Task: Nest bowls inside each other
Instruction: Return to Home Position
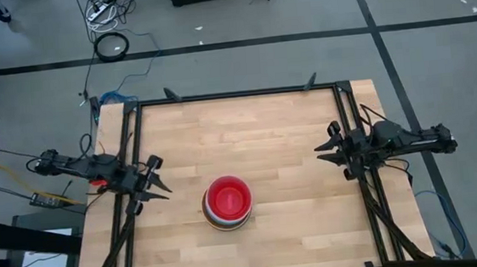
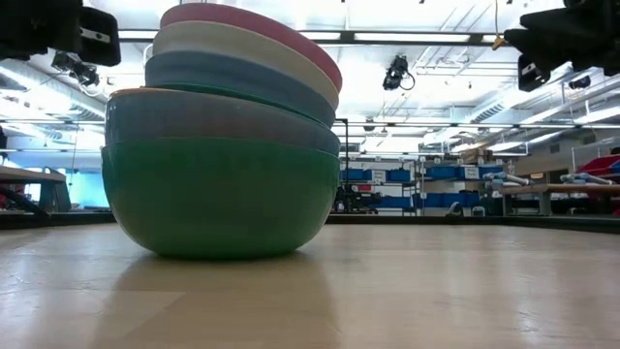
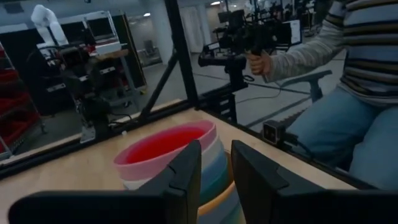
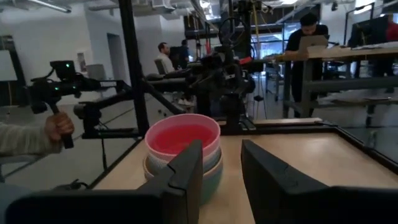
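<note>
The bowls stand nested in one stack on the wooden table, a little toward its near edge. In the stack a teal-green bowl rests on the table by its base, with blue, white and pink rims above it and red showing inside the top one. My left gripper hangs open at the table's left edge, pointing level at the stack, and holds nothing. At the right edge my right gripper is likewise open and apart from the stack.
A dark metal frame runs round the table. A seated person in a striped sleeve holds a control handle beyond the table's edge; a hand on another handle shows too. Bare wood lies all round the stack.
</note>
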{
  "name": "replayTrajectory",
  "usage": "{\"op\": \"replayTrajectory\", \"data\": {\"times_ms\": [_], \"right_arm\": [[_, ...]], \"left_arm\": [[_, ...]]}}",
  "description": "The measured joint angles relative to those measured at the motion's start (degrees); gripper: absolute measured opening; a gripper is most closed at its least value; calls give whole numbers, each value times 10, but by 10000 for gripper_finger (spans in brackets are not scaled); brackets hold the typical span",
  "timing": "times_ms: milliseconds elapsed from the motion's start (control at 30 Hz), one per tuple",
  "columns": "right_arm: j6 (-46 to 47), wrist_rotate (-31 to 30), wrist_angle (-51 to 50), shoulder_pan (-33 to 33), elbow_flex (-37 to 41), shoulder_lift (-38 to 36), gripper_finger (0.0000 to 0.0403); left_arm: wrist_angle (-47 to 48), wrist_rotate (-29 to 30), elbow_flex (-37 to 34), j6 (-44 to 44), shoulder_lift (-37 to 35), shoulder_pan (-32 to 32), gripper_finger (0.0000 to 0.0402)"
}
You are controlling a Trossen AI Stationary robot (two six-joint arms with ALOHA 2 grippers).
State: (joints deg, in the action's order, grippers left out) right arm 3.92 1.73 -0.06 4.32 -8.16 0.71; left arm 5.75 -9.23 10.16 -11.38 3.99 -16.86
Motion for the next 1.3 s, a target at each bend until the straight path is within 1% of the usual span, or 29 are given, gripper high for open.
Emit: {"op": "replayTrajectory", "data": {"times_ms": [133, 333, 500, 567, 633, 767, 867, 1000, 1167, 1300], "right_arm": [[-11, 0, -10, 0, 0, 0, 100], [-12, 5, -47, 0, 0, 0, 100], [-21, 8, -45, 0, 6, 0, 100], [-22, 9, -38, 0, 17, 0, 100], [-24, 9, -17, 0, 33, 0, 100], [-22, 9, 40, 0, 75, 0, 100], [-22, 8, 49, 0, 76, 2, 100], [-35, -11, 51, 0, 76, 3, 100], [-48, -40, 51, -1, 76, 3, 100], [-51, -45, 51, -14, 76, 3, 100]], "left_arm": [[-1, -19, -18, -2, 0, 0, 97], [-41, -16, -58, -5, 0, 0, 97], [-78, 14, -88, -5, 0, 0, 97], [-88, 37, -92, -6, 0, 0, 97], [-98, 56, -94, -15, 0, 0, 97], [-98, 67, -94, -28, 0, 0, 97], [-107, 78, -94, -36, 0, 1, 97], [-109, 93, -94, -51, 0, 17, 97], [-111, 97, -94, -60, 0, 55, 97], [-107, 97, -94, -56, 0, 85, 97]]}}
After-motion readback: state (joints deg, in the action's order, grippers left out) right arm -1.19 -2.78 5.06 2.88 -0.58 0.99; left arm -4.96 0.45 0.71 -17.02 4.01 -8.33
